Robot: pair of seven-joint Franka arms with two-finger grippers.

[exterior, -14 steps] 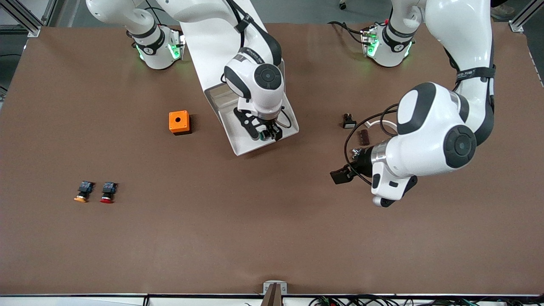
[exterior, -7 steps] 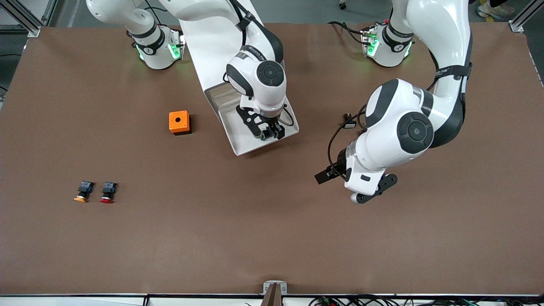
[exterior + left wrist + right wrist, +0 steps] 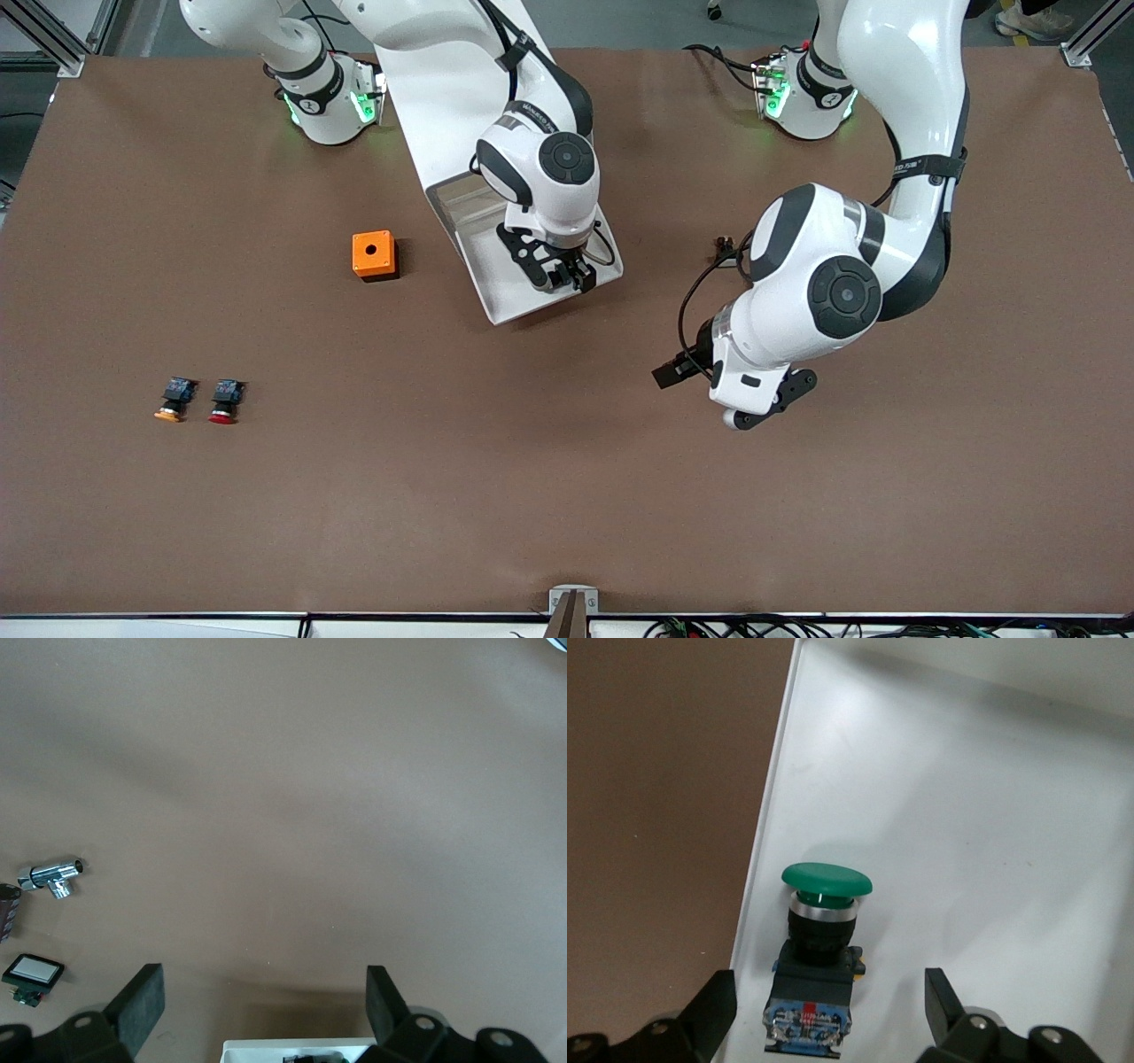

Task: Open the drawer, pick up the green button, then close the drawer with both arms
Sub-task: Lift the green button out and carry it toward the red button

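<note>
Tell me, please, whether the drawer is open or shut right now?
Open: the drawer is pulled out, its white tray exposed, with the green button lying inside beneath the right gripper.

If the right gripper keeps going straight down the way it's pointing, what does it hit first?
Most likely the green button, lying in the open white drawer between the right gripper's spread fingers. Exact depth is unclear.

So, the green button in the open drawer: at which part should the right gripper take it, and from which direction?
Probably the black blocky body of the green button, not the cap: its flat sides suit two fingers, while the round cap is wider and curved. The button lies on its side in the open drawer, so come from straight above. The right gripper already straddles the body, fingers not touching it.
</note>
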